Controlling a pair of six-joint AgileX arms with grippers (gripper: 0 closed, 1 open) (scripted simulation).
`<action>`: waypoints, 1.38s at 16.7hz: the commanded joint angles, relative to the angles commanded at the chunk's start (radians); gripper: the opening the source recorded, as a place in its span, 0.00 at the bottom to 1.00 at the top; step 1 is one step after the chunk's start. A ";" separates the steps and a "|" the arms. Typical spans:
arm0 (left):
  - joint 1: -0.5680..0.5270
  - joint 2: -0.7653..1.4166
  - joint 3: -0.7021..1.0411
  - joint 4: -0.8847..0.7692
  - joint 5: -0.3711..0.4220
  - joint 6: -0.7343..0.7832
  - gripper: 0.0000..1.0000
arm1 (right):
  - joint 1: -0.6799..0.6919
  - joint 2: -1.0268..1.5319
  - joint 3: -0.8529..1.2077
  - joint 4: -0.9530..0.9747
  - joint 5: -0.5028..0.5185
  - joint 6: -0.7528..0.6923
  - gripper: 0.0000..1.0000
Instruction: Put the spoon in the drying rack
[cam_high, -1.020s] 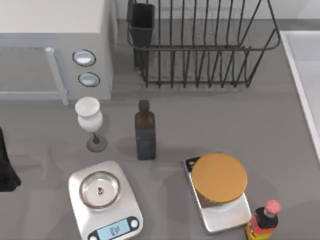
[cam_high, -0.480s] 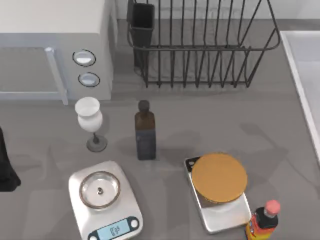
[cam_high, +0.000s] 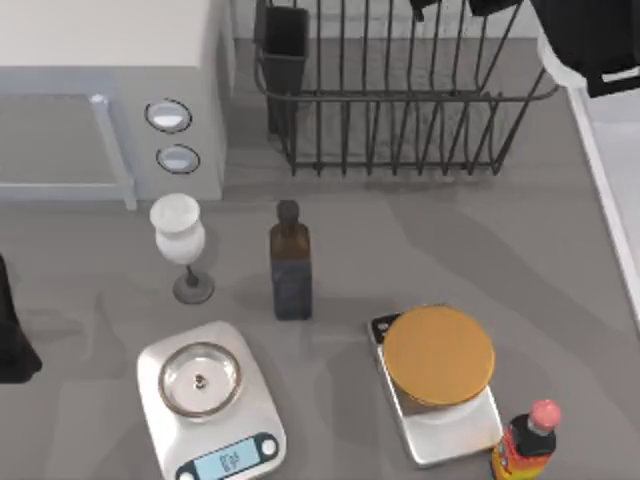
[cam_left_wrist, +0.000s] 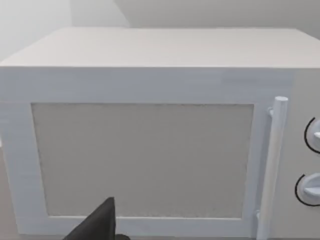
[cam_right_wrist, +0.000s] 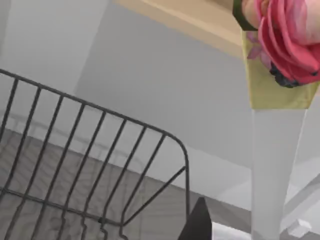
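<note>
Thin black wire forms the drying rack; the table looks matt grey.

1. This is a kitchen, rendered in simulation, with a grey countertop carrying household cooking things.
2. A white microwave with two round dials sits at the counter's far left corner; its door and handle fill the left wrist view.
3. A black wire drying rack with a utensil cup stands along the far edge.
4. Two kitchen scales sit near the front edge.
5. A dark bottle, a white goblet and a sauce bottle stand about.
</note>
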 joint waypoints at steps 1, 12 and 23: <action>0.000 0.000 0.000 0.000 0.000 0.000 1.00 | 0.073 -0.008 -0.004 0.076 0.052 0.040 0.00; 0.000 0.000 0.000 0.000 0.000 0.000 1.00 | 0.292 -0.046 -0.028 0.354 0.255 0.173 0.00; 0.000 0.000 0.000 0.000 0.000 0.000 1.00 | 0.031 0.380 -0.086 0.879 -0.006 0.169 0.00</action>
